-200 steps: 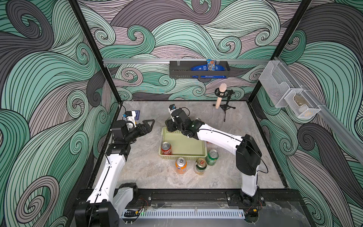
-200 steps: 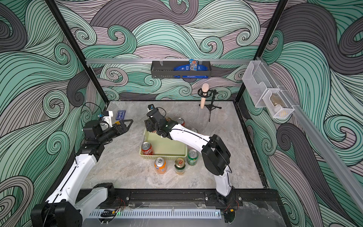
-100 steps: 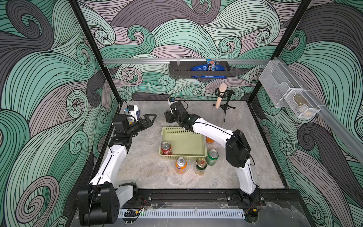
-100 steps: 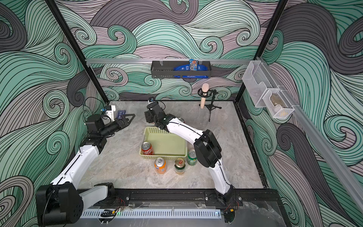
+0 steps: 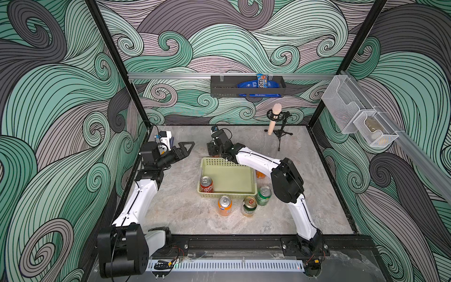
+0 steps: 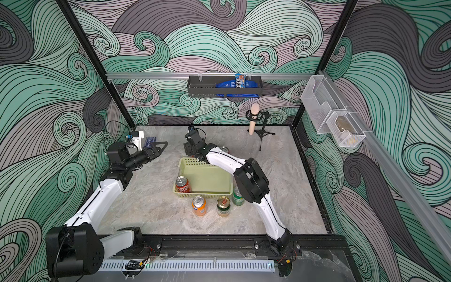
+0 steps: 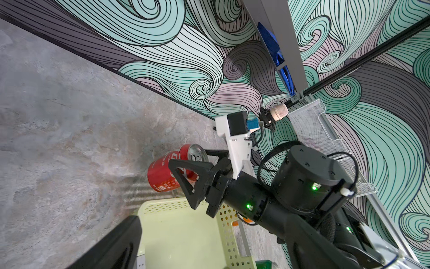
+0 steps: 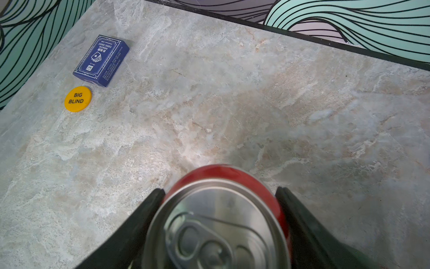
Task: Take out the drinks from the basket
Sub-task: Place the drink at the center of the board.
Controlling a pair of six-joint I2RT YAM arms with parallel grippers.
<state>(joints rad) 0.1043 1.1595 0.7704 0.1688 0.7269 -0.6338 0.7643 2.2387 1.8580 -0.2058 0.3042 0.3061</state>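
Observation:
The pale yellow-green basket [image 5: 227, 194] [image 6: 202, 194] stands mid-table with one red can [image 5: 206, 184] in its near left corner. My right gripper [image 5: 214, 152] [image 8: 218, 192] is shut on another red can [image 8: 218, 216] [image 7: 169, 172], held slightly tilted and low just beyond the basket's far left corner. On the table in front of the basket stand an orange can [image 5: 224, 205], a dark green-gold can [image 5: 250, 206] and a bright green can [image 5: 264, 195]. Another orange can [image 5: 260, 174] shows right of the basket. My left gripper [image 5: 188, 147] hovers open and empty, left of the basket.
A blue card box [image 8: 101, 60] and a yellow "BIG BLIND" chip [image 8: 78, 99] lie at the far left of the table. A microphone on a tripod [image 5: 275, 119] stands far right. A black rack [image 5: 246, 88] and mesh bins [image 5: 358, 117] hang on the walls.
My right gripper has lowered the red can just beyond the basket's far left corner. The left arm has barely moved.

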